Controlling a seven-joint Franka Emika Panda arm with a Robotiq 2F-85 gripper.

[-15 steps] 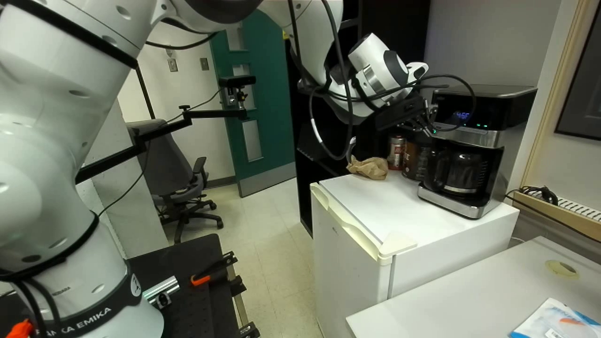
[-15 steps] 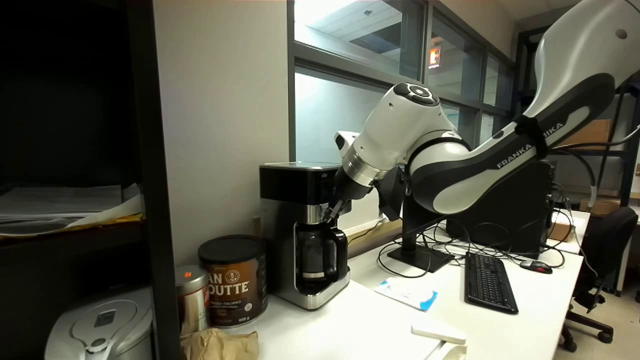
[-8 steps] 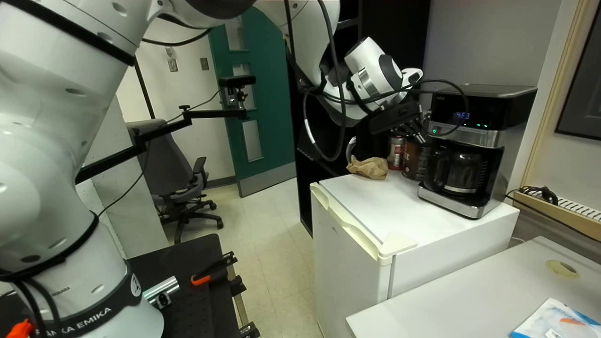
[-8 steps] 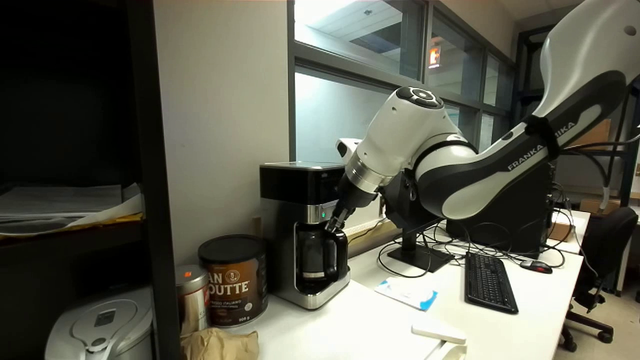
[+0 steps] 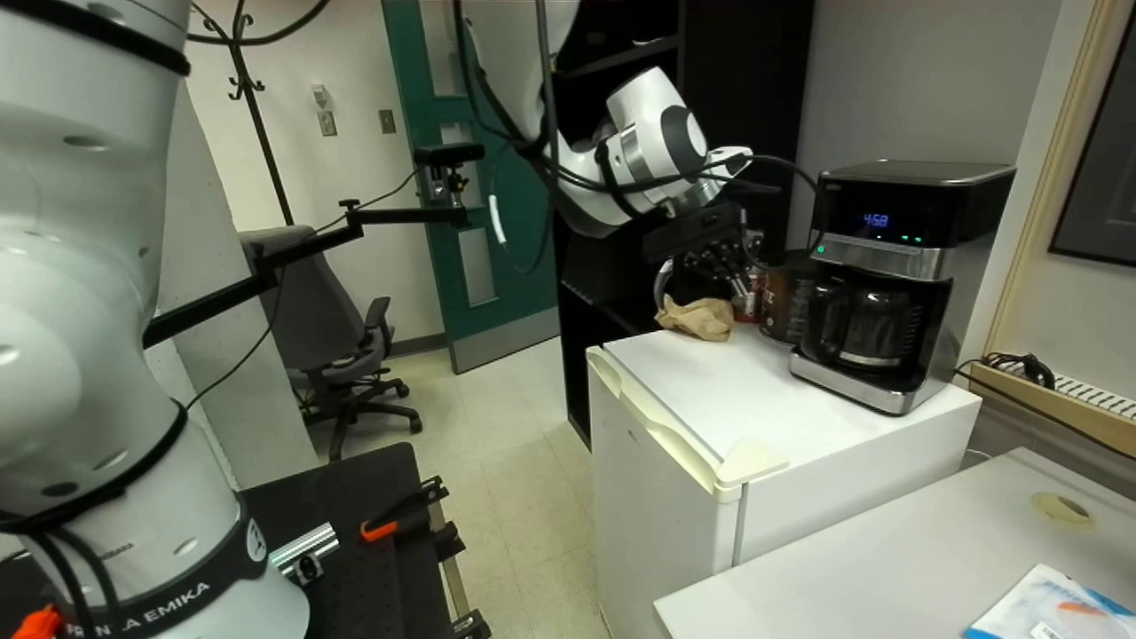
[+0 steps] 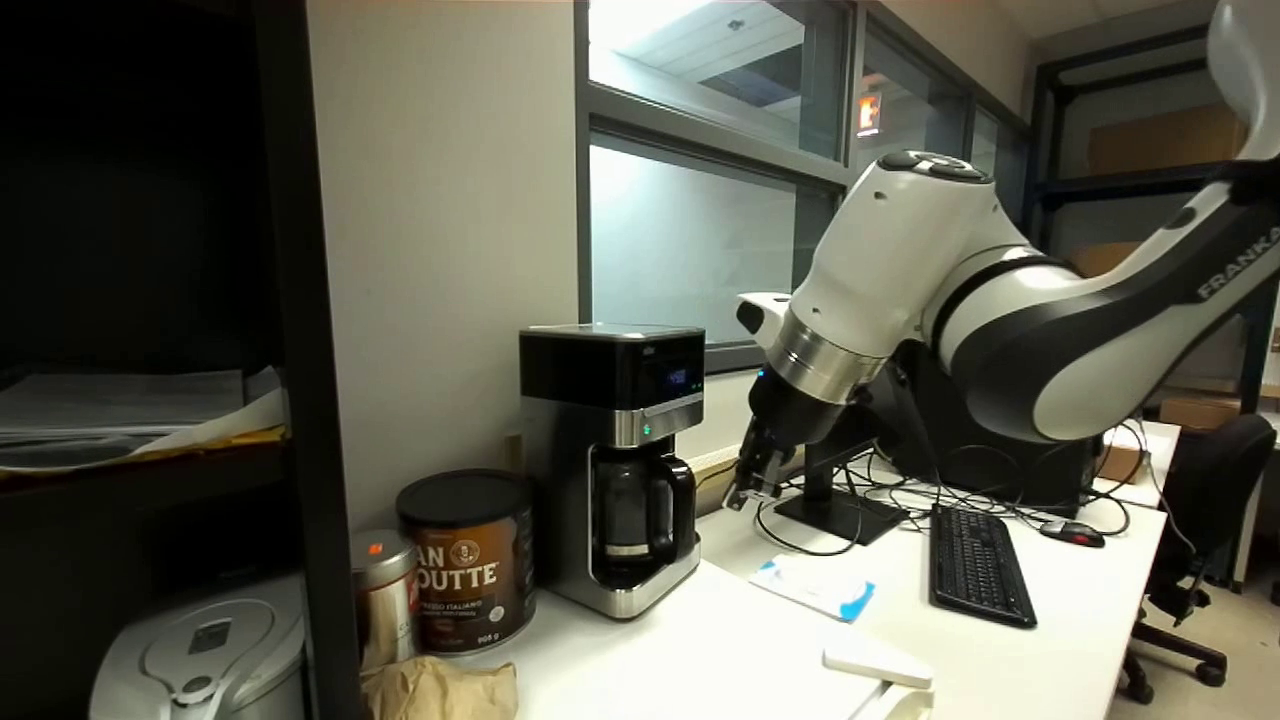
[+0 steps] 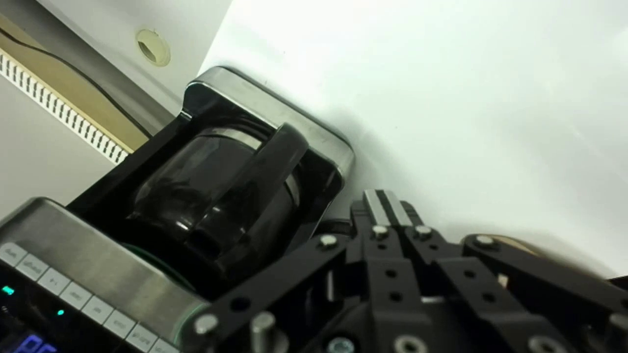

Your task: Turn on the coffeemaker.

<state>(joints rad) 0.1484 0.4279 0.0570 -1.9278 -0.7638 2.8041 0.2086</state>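
The coffeemaker (image 5: pixel 927 259) is a boxy black and silver machine standing on the white mini fridge. It also shows in an exterior view (image 6: pixel 565 470) and at the left of the wrist view (image 7: pixel 113 264). Its dark glass carafe (image 6: pixel 622 510) sits inside. A green light (image 5: pixel 821 249) glows on its front band, and the blue display is lit. My gripper (image 5: pixel 741 286) is apart from the coffeemaker, out in front of it and above the fridge top. In the wrist view the gripper (image 7: pixel 387 196) has its fingertips together with nothing between them.
The white mini fridge (image 5: pixel 674 532) carries a brown coffee can (image 6: pixel 465 570), a smaller tin (image 6: pixel 385 600) and a crumpled paper bag (image 5: pixel 697 318) beside the coffeemaker. A desk with a keyboard (image 6: pixel 980 565), cables and a monitor stands alongside. A black shelf (image 6: pixel 295 400) is near.
My gripper has drawn back from the coffeemaker's front and moved lower. The green light on the front band, covered by the gripper in an exterior view before, now shows fully.
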